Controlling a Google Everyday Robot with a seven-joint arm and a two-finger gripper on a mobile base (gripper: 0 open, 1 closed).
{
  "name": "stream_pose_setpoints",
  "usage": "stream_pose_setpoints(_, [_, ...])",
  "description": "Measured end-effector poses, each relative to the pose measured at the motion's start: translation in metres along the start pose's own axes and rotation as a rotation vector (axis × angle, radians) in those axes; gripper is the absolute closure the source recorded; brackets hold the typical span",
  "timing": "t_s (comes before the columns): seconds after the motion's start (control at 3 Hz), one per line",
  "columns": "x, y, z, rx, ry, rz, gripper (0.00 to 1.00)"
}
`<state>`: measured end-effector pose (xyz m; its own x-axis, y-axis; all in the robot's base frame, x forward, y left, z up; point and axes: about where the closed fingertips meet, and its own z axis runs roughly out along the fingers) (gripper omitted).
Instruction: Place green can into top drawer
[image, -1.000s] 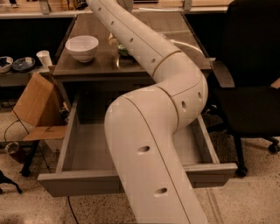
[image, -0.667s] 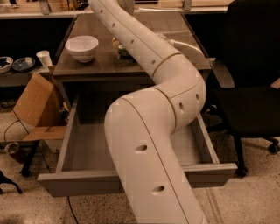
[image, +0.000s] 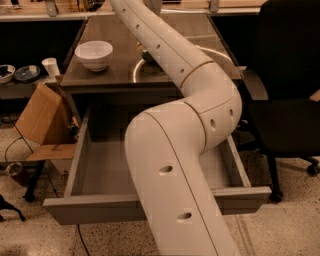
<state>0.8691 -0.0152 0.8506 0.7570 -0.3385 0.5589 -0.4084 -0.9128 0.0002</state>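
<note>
The top drawer (image: 100, 209) is pulled wide open below the tabletop; its grey inside shows no objects, and my arm hides its middle and right part. A small dark-green thing, apparently the green can (image: 144, 53), stands on the tabletop behind the arm, mostly hidden by it. My white arm (image: 200, 95) rises from the bottom of the view, bends over the drawer and reaches back over the table. The gripper is low over the tabletop, hidden behind the arm.
A white bowl (image: 93, 54) stands on the tabletop (image: 107, 75) at the left. A cardboard box (image: 39, 120) leans at the drawer's left. A black chair (image: 290, 100) stands close on the right. A low shelf with dishes and a cup (image: 50, 66) is far left.
The arm's upper link has shifted a little to the right and now covers more of the can. The drawer and bowl have not moved.
</note>
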Motion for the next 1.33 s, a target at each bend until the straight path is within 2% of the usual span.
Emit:
stream_pose_setpoints(0.33, [0.011, 0.013, -0.014, 0.008, 0.022, 0.026, 0.84])
stream_pose_setpoints(0.67, [0.017, 0.031, -0.039, 0.037, 0.037, 0.046, 1.00])
stream_pose_setpoints(1.0, [0.010, 0.054, -0.069, 0.085, 0.034, 0.059, 1.00])
stream_pose_setpoints(1.33, [-0.010, 0.084, -0.093, 0.107, 0.015, 0.081, 1.00])
